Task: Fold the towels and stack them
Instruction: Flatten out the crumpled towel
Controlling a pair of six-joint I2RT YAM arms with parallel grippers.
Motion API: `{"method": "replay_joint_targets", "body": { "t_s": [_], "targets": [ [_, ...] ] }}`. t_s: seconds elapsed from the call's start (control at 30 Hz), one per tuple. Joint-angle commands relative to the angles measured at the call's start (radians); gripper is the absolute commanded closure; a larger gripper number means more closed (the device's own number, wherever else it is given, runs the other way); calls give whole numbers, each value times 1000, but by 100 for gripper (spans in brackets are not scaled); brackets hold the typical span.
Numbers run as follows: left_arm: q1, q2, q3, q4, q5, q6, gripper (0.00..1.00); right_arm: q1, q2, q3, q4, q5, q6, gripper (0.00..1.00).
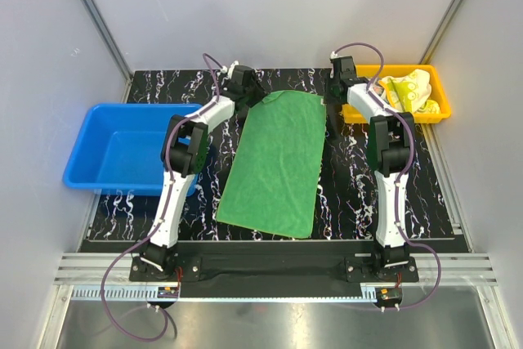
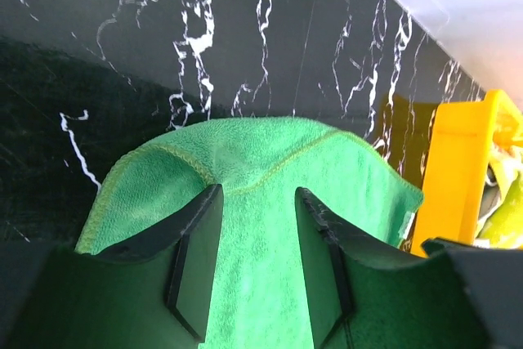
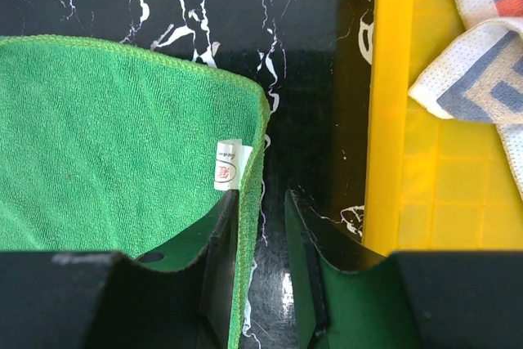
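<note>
The green towel lies spread flat in the middle of the black marbled table. Its long side runs from the lower centre of the top view up toward the upper centre, leaning slightly right. Both arms reach to its far end.

The left end effector sits over the upper left corner, where the hem is turned over on itself. Its fingers stand well apart, with green cloth filling the gap. Whether the tips press into the pile is hard to judge from the wrist view.

The right end effector is at the upper right corner, beside the small white label. Its fingers are a little apart and straddle the hem, one over cloth and one over bare table.

The yellow bin, at the upper right, holds the pale yellow crocodile towel and a cream printed towel. The blue bin sits at the left.
</note>
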Motion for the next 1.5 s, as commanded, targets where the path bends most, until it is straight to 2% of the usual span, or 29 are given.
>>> {"method": "replay_joint_targets", "body": {
  "t_s": [0.0, 0.23, 0.43, 0.67, 0.87, 1.2, 1.3, 1.47],
  "targets": [
    [2, -33, -60, 81, -60, -17, 54, 0, -10, -2, 49, -21, 0, 64],
    [2, -46, -112, 94, -82, -33, 53, -2, -13, 1, 47, -27, 4, 64],
    [2, -10, -111, 169, -39, -47, 53, -2, -21, -14, 62, -21, 0, 64],
    [4, 0, -108, 184, -37, -55, 59, -7, 10, 18, 53, -7, 3, 63],
    [10, -4, -99, 204, -37, -75, 67, -22, 65, 115, -29, 13, 30, 62],
    [14, 23, -65, 197, -2, -109, 66, -25, 97, 153, -57, -30, 59, 61],
    [16, 34, -53, 183, 0, -118, 59, -23, 108, 170, -59, -24, 55, 60],
    [16, 45, -50, 195, 3, -132, 59, -27, 140, 219, -86, -36, 55, 60]
  ]
}}
